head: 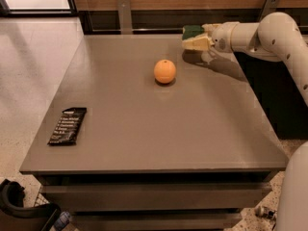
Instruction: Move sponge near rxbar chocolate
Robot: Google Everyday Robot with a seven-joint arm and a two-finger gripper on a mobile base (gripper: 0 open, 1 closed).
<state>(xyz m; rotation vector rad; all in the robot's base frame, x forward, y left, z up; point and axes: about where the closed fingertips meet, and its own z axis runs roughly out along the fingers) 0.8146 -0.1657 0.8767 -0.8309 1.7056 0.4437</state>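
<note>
The sponge, dark green on top with pale foam below, is at the back right of the table, held off the surface with its shadow beneath it. My gripper reaches in from the right and is shut on the sponge. The rxbar chocolate, a flat black bar with white lettering, lies near the table's front left edge, far from the sponge.
An orange sits on the grey table between the sponge and the bar, nearer the sponge. A wooden wall with metal brackets runs behind the table. My white arm spans the right side.
</note>
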